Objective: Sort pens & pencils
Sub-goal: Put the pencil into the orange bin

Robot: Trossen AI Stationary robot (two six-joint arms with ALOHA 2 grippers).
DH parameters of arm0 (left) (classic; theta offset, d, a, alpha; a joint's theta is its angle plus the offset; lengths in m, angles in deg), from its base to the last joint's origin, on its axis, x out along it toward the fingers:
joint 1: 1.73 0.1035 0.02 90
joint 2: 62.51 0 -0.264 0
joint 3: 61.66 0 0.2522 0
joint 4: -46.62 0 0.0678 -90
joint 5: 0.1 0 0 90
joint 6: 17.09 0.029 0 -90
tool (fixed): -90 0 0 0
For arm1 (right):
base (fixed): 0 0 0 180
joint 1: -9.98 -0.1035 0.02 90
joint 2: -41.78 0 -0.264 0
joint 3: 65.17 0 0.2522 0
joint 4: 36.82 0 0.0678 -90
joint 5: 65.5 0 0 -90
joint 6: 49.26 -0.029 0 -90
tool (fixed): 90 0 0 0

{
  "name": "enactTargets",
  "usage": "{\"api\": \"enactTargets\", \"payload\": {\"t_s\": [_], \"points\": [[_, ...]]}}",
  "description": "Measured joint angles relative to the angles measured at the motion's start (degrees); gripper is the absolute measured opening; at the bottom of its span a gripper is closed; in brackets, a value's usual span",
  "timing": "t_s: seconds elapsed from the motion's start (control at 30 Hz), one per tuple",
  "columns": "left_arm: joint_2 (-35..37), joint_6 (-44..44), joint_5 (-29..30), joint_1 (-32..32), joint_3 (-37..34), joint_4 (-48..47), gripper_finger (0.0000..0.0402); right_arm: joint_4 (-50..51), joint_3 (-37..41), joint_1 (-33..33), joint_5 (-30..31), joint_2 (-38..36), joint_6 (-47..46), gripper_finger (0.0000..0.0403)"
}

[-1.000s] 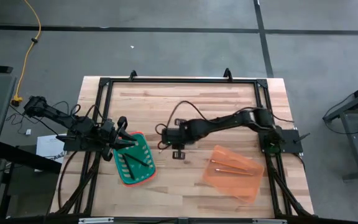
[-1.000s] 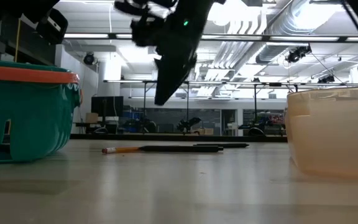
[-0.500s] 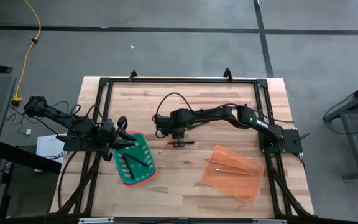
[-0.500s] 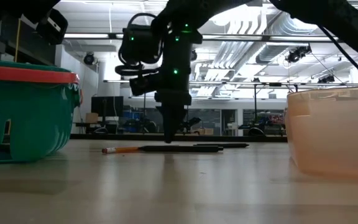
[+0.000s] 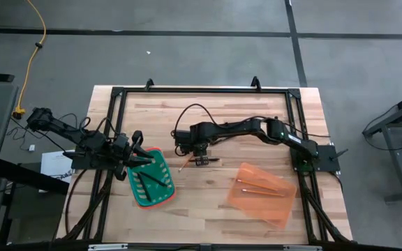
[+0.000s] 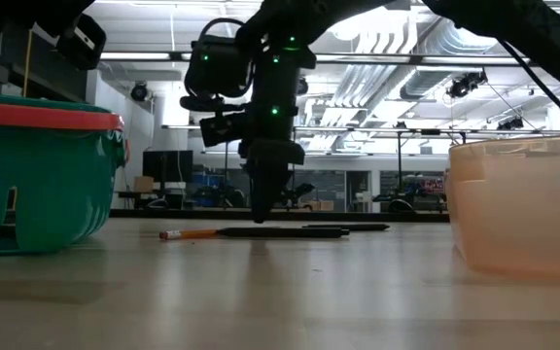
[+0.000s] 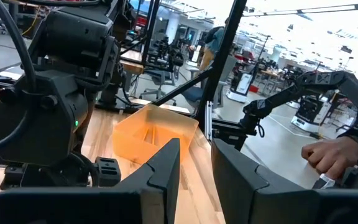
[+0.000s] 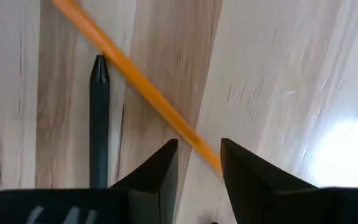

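With our right gripper (image 8: pixel 196 163) spread and straddling the last loose pencil (image 8: pixel 135 87) beside a pen (image 8: pixel 99 124), left of the orange bin (image 5: pixel 265 193), we judge pickup is underway: next, lower, pinch, carry to that bin; left gripper (image 7: pixel 194 171) waits spread over the teal basket (image 5: pixel 160 198).

No readable text in any view

No lettering, label, brand, number or sign can be made out on the table, the bins, the arms or in the room behind; any markings there are too small or blurred to tell.
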Motion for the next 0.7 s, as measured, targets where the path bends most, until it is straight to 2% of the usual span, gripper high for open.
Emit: {"api": "enactTargets", "payload": {"t_s": [0.3,0.7], "points": [[0.00,0.02,0.00,0.00,0.00,0.00,0.0081,-0.49,0.02,0.00,2.60,0.00,1.47,0.0168],[0.00,0.02,0.00,0.00,0.00,-0.46,0.0081,-1.43,-0.18,0.06,2.09,2.39,3.80,0.0144]]}}
